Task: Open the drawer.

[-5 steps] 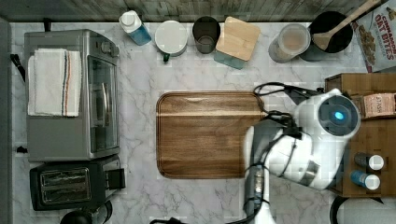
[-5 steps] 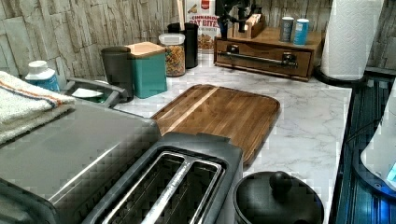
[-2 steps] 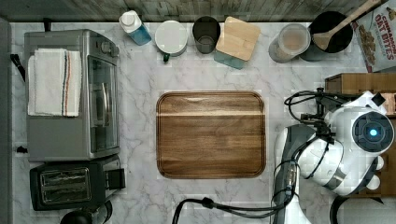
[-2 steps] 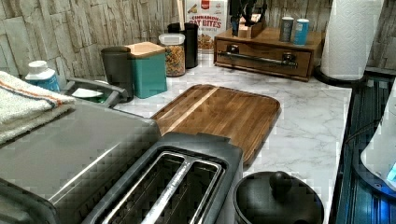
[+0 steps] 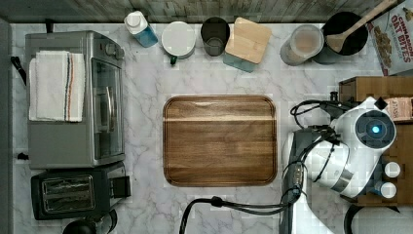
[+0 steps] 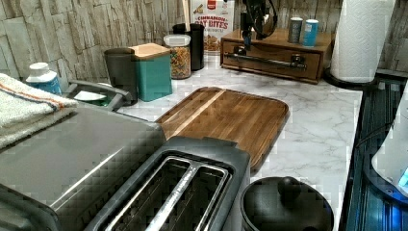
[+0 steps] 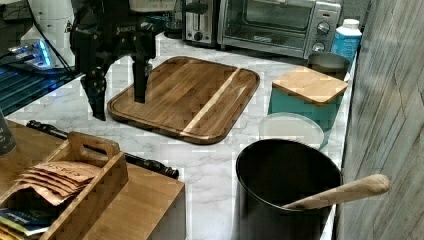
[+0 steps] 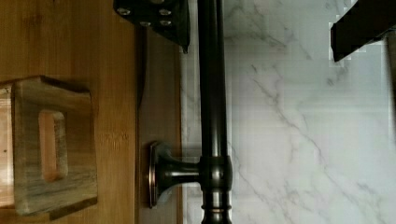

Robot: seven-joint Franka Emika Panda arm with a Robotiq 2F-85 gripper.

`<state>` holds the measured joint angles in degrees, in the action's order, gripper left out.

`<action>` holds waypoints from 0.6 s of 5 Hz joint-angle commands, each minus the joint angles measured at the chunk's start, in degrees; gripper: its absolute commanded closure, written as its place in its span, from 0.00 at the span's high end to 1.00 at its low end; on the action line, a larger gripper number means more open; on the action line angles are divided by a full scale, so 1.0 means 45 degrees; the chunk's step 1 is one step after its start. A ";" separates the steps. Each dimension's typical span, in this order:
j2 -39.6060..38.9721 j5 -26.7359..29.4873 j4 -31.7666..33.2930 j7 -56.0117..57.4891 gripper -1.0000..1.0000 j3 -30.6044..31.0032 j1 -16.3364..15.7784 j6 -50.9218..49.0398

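Drawer [image 6: 274, 58]: closed, bar handle [image 8: 212, 93] ungrasped. Gripper [image 7: 117, 102]: fingers apart, hovering above the bar. Next: lower, clamp, pull outward.

Cutting board [image 5: 220, 140] lies mid-counter; toaster oven [image 5: 78, 97] — folded towel [image 5: 56, 86] atop — beside black toaster [image 5: 73, 190].

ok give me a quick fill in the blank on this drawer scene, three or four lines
1. The long black metal bar handle belongs to the medium-brown wooden box ____.
2. The dark rounded wooden cutting board lies on a white ____ counter.
3. The gripper hangs above the handle with its black fingers ____.
4. A folded white ____ lies on top of the silver toaster oven.

Missing words: drawer; marble; open; towel
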<state>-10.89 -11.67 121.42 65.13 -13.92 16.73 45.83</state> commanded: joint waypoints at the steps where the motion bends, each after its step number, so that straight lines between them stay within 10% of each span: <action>1: 0.0096 -0.0340 -0.0237 0.0170 1.00 -0.0327 0.0443 0.1464; 3: -0.0222 0.0475 0.0269 0.0276 1.00 -0.0041 0.0796 0.2032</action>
<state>-11.43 -10.09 123.77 64.57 -14.60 17.71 54.44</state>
